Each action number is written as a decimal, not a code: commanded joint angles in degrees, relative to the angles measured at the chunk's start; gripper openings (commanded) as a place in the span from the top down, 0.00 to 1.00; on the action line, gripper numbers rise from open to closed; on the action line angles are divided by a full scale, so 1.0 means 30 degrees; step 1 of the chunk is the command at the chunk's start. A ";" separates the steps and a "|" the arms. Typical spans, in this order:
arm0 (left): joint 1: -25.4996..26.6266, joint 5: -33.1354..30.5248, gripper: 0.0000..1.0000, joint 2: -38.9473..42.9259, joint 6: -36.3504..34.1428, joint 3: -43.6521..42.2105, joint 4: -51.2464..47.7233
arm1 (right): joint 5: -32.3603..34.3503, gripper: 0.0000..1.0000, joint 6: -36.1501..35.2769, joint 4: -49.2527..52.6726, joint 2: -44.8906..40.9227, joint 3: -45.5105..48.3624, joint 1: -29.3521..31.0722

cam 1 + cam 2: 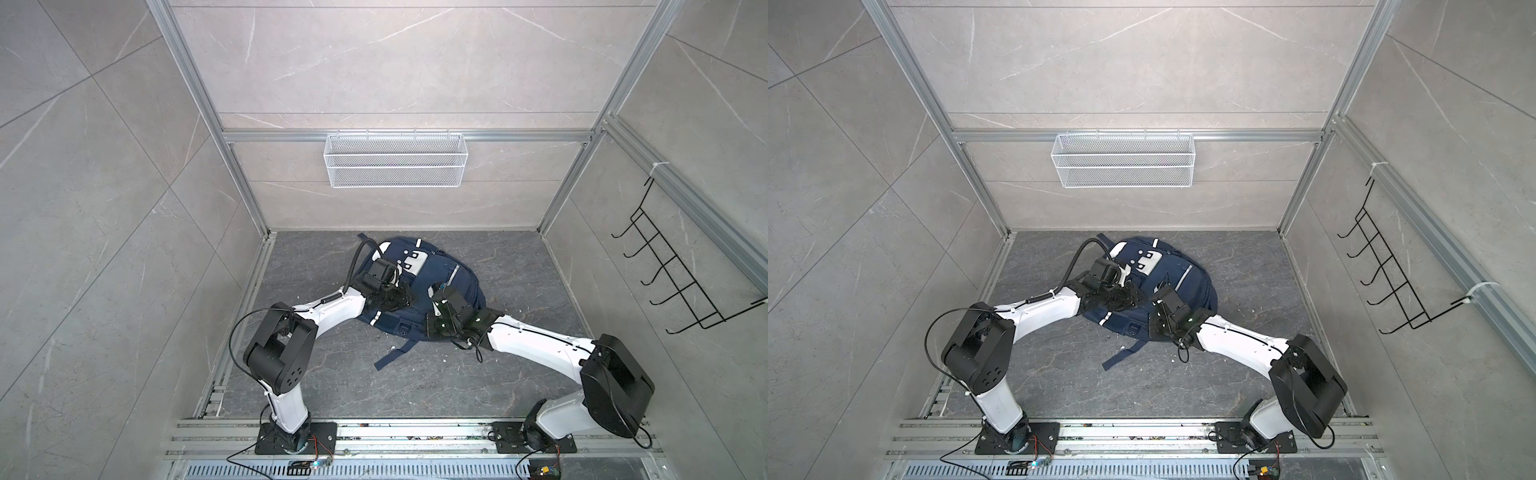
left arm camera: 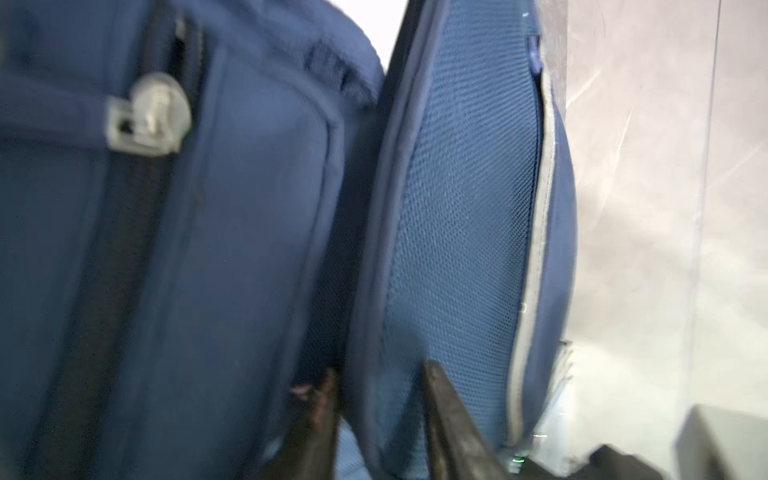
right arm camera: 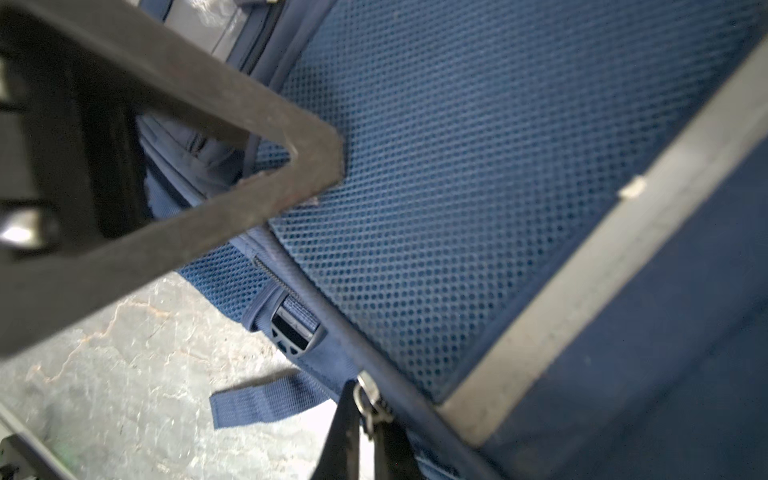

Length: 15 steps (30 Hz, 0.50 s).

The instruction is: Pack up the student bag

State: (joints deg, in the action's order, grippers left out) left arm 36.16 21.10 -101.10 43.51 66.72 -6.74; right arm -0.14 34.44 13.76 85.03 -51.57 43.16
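The navy student bag [image 1: 440, 266] [image 1: 1179, 270] lies flat at the back of the grey floor, white patch toward the back wall. My left gripper [image 1: 407, 297] [image 1: 1139, 300] sits on the bag's left half. In the left wrist view it [image 2: 384, 415] is closed on the piped edge of the blue mesh panel [image 2: 465, 208], and the frame is blurred. My right gripper [image 1: 432, 326] [image 1: 1156, 326] is at the bag's near edge. In the right wrist view it [image 3: 370, 419] is shut on a metal zipper pull [image 3: 368, 395].
A loose navy strap [image 1: 390, 357] [image 3: 266, 399] trails from the bag toward me. A white wire basket [image 1: 394, 160] hangs on the back wall and a black hook rack [image 1: 681, 282] on the right wall. A black finger [image 3: 291, 166] presses the mesh.
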 commanded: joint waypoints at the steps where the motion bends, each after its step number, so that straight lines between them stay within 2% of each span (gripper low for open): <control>1: 0.0133 0.0087 0.86 0.0078 0.0229 0.0140 0.0874 | -0.1155 0.99 -0.0376 0.0911 -0.0714 -0.0033 0.0142; 3: 0.0119 -0.0412 0.98 0.0209 -0.0009 0.0331 0.0272 | -0.0996 0.99 -0.0494 0.1336 -0.0833 0.0116 0.0146; 4: 0.0104 -0.0624 1.00 0.0270 -0.0141 0.0376 0.0044 | -0.0933 0.98 -0.0583 0.1501 -0.0943 0.0243 0.0146; 11: -0.0661 -0.1640 1.00 0.0949 -0.1282 0.0407 -0.1658 | 0.0037 0.99 -0.0871 0.3027 -0.1962 0.1295 0.0141; 15: -0.1253 -0.2994 1.00 0.1678 -0.2538 0.0575 -0.3458 | 0.0394 0.99 -0.0965 0.3663 -0.3043 0.2043 0.0109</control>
State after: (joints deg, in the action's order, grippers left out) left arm 35.40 19.51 -99.63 40.53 66.74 -11.20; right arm -0.38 32.73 18.74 78.89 -47.11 43.13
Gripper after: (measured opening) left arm 0.068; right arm 0.082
